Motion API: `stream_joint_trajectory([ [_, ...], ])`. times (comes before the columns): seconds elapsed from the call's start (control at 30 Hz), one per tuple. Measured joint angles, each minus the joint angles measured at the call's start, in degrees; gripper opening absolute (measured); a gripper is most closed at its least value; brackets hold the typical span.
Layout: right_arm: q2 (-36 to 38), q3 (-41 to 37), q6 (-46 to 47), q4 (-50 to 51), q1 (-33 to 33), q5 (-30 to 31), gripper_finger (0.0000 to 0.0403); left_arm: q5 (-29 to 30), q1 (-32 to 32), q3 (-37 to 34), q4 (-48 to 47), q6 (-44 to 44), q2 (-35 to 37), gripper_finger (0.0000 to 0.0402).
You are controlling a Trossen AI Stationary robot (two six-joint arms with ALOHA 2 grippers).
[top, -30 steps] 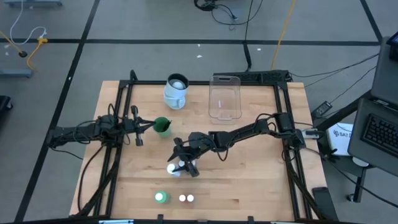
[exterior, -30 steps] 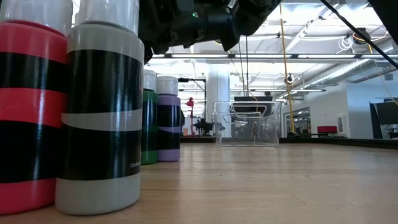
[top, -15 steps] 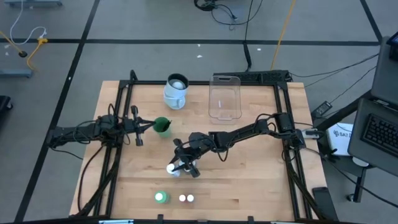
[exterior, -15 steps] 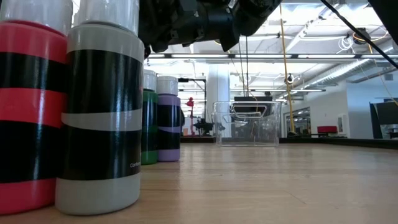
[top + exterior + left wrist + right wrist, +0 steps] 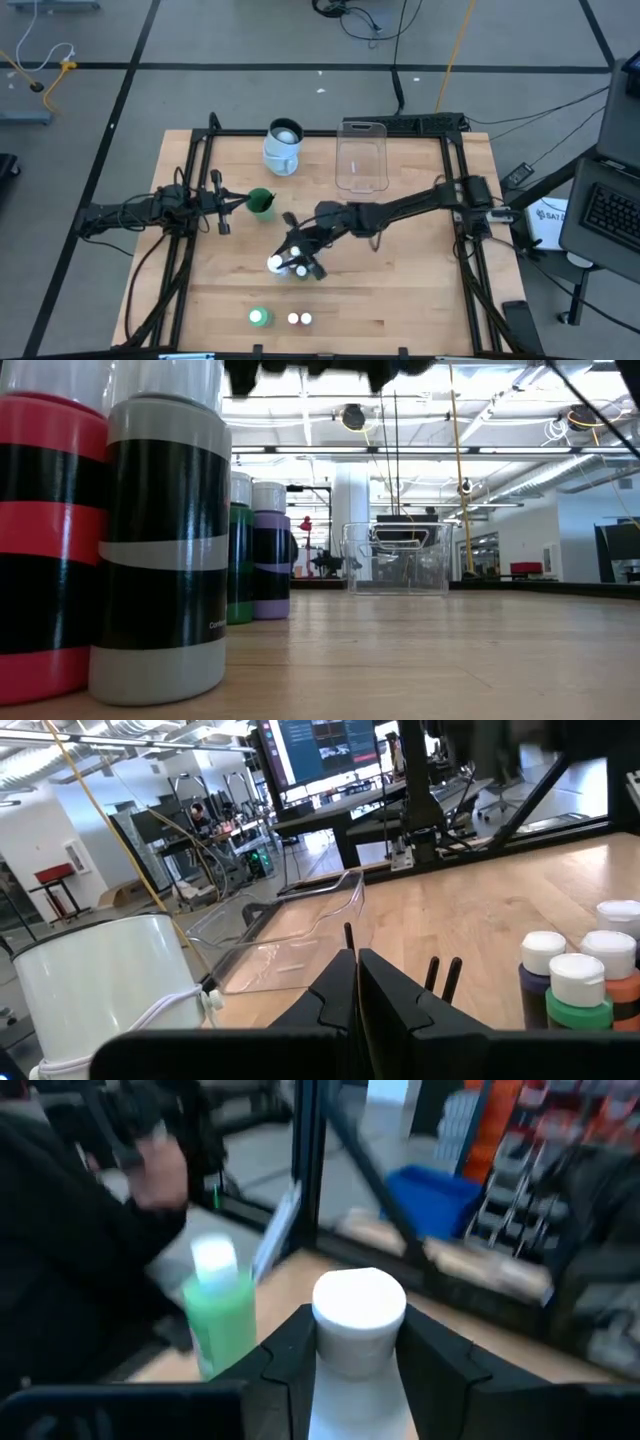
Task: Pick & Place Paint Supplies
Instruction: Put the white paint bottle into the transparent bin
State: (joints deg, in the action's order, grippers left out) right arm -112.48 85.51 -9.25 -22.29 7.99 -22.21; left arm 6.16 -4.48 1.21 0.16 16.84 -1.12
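Right tool (image 5: pixel 293 262) sits over the near-centre of the table (image 5: pixel 420 300), clenched on a small white-capped bottle (image 5: pixel 358 1340); in the right wrist view both dark fingers (image 5: pixel 285 1365) press the bottle's sides just under the cap. A green bottle with a white cap (image 5: pixel 220 1315) stands just beside it. The grip is high and narrow, so the bottle could pivot or slide out during a lift, and a swing toward the clear tray (image 5: pixel 362 158) at the far side could clip that green neighbour. Left tool (image 5: pixel 222 205) waits at the left of the table, fingers closed together on nothing, near a green object (image 5: pixel 262 202); well apart from the right arm, so a clash looks unlikely for now. More small bottles (image 5: pixel 295 319) stand at the near edge, clear of the likely path. A white cup (image 5: pixel 283 145) stands left of the tray; a drifting carry could knock it.
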Motion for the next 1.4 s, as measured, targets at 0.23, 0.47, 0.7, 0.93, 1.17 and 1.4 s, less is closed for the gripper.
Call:
stream_joint_trajectory([
  [0.23,13.79,0.05,-4.82,14.36,-0.53,12.43,0.0108,-0.01,0.01,0.00,-0.13,-0.28,-0.01,0.0021],
  [0.47,25.49,0.13,-4.99,30.74,-4.91,21.44,0.0108,-0.01,-0.01,0.00,-0.15,-0.22,-0.01,0.0021],
  [0.7,30.13,-1.15,-7.30,39.26,-13.27,31.16,0.0110,-0.01,0.01,-0.02,-0.13,-0.20,-0.01,0.0021],
  [0.93,30.17,-10.36,-6.69,31.84,-27.43,23.79,0.0113,-0.03,0.01,-0.04,-0.04,-0.28,-0.01,0.0021],
  [1.17,29.90,-20.00,-6.00,18.35,-38.39,17.01,0.0111,-0.03,-0.01,-0.04,-0.04,-0.04,0.00,0.0021],
  [1.4,28.19,-26.89,-4.65,6.35,-43.70,14.70,0.0110,-0.04,-0.02,-0.04,-0.04,-0.56,0.00,0.0021],
])
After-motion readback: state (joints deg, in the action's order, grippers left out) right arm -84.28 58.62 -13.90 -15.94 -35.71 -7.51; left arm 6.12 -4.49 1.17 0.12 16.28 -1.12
